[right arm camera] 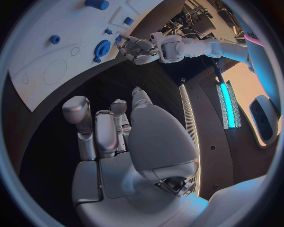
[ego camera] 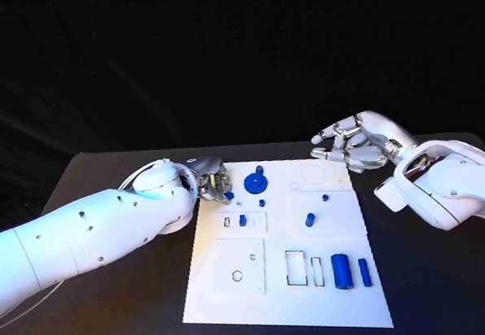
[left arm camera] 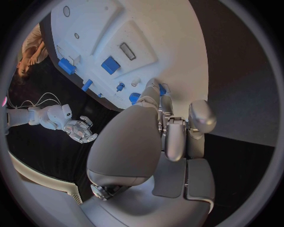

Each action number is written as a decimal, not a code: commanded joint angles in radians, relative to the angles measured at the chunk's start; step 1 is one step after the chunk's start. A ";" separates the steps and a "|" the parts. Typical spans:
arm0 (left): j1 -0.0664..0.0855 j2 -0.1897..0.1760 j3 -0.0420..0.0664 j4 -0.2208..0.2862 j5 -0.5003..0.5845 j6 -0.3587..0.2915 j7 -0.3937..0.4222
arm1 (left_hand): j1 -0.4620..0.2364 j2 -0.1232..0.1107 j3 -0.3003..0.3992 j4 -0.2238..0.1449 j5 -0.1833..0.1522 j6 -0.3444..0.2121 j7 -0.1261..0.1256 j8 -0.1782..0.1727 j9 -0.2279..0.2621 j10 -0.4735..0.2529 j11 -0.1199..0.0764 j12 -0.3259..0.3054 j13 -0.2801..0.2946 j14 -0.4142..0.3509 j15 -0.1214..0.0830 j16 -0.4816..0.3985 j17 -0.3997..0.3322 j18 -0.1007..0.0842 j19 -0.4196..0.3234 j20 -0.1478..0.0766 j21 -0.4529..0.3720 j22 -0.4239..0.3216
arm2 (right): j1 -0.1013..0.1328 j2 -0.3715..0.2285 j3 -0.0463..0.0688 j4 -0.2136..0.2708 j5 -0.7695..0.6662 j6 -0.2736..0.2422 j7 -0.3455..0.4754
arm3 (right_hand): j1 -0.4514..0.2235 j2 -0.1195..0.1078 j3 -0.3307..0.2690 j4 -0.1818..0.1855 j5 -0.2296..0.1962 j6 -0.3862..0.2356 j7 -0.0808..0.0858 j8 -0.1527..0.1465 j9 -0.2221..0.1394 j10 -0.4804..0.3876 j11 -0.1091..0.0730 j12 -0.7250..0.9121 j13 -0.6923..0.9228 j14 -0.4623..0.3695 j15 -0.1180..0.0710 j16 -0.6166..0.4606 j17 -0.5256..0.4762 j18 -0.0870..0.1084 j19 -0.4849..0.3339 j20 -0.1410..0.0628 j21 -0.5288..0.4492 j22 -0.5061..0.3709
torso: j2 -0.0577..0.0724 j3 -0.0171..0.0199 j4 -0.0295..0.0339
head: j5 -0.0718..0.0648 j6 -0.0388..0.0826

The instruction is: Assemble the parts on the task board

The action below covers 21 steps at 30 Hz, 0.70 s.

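White task board (ego camera: 228,296) at frame centre, blue parts scattered.
A gear (ego camera: 257,185) lies upper centre; two cylinders (ego camera: 342,271) lie lower right.

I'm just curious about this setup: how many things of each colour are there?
Blue parts: 8, counting the gear and its knob as one
White task board: 1
Silver hands: 2, left hand and right hand
Total: 11

You're in a robotics lab: black table (ego camera: 119,329), black backdrop curtain (ego camera: 230,54), white task board (ego camera: 329,305), equipment rack (right arm camera: 198,14) behind.
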 commanded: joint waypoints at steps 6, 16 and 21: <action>-0.001 0.003 0.000 -0.002 0.024 0.051 -0.002 | 0.036 0.034 0.040 -0.013 -0.003 0.033 -0.002 -0.013 -0.012 -0.018 -0.005 0.007 -0.003 0.023 -0.007 0.010 0.113 -0.020 0.006 -0.003 0.009 0.007 | 0.000 0.000 0.000 0.002 -0.011 0.010 0.004 | 0.002 0.007 -0.002 -0.005 0.006 -0.005 -0.001 0.003 0.001 -0.003 -0.003 0.006 0.001 -0.001 0.000 -0.004 0.002 0.018 0.004 -0.002 -0.005 0.001 | -0.001 -0.0002 -0.0006 | -0.001 -0.001; -0.001 0.001 0.000 -0.001 0.036 0.048 -0.004 | 0.069 0.029 0.096 -0.029 -0.003 0.025 0.006 -0.062 -0.045 -0.041 0.001 0.007 -0.012 0.026 -0.003 0.021 0.124 -0.023 0.003 -0.002 0.024 0.028 | 0.000 -0.001 0.000 0.002 -0.011 0.010 0.004 | 0.002 0.007 -0.002 -0.005 0.006 -0.005 -0.001 0.003 0.001 -0.003 -0.003 0.006 0.001 -0.001 0.000 -0.004 0.002 0.018 0.004 -0.002 -0.005 0.001 | 0.000 -0.0004 0.0010 | -0.002 0.000; -0.001 -0.001 0.000 -0.001 0.038 0.043 -0.003 | 0.074 0.022 0.115 -0.034 -0.002 0.026 0.007 -0.075 -0.054 -0.044 0.003 0.012 -0.013 0.028 -0.002 0.026 0.130 -0.024 0.004 -0.001 0.030 0.036 | 0.000 -0.001 0.000 0.001 -0.011 0.009 0.004 | 0.002 0.007 -0.002 -0.005 0.006 -0.005 -0.001 0.003 0.001 -0.003 -0.003 0.006 0.001 -0.001 0.000 -0.004 0.002 0.018 0.004 -0.002 -0.005 0.001 | -0.001 -0.0009 0.0009 | -0.002 0.000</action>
